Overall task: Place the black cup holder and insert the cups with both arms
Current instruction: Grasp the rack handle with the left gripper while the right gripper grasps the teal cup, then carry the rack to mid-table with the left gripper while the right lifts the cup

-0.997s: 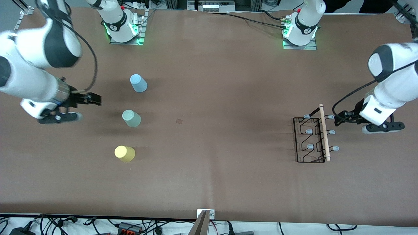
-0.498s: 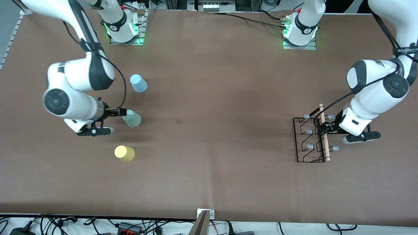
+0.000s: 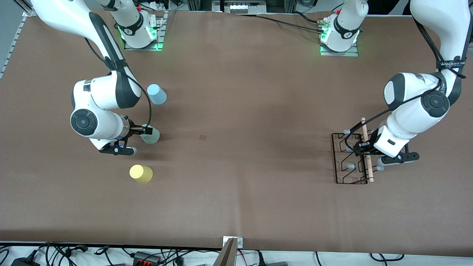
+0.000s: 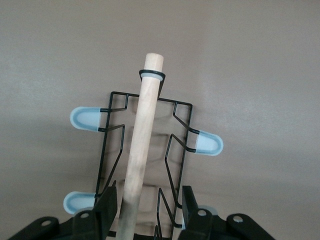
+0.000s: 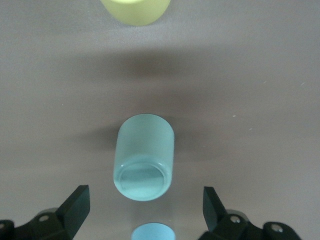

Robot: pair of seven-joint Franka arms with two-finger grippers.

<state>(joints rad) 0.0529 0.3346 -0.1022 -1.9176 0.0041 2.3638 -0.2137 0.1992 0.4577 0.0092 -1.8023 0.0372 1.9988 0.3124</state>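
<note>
We see the brown table [image 3: 236, 207] with three small plastic tumblers standing upside down toward the right arm's end; taking the mint-green tumbler [image 3: 150, 135] as landmark, the yellow tumbler [image 3: 140, 173] sits nearer to the front camera than it, and the light blue tumbler [image 3: 156, 94] sits farther from that camera, all three well apart in a rough line. The right gripper [image 3: 145, 130] is still above the mint-green tumbler, fingers spread wide with one finger [image 5: 75, 205] on either side of the cup and not touching it in the right wrist view. Well apart from the mint-green tumbler, toward the left arm's end, stands the thin black wire cup holder [image 3: 351, 162] with its light wooden rod handle [image 3: 367, 147] on top and pale grey-blue capped pegs [image 4: 86, 118]. The left gripper [image 3: 364, 147] is at that handle, fingers [image 4: 105, 210] straddling the rod with small gaps, only partly spread, not pinching.
</note>
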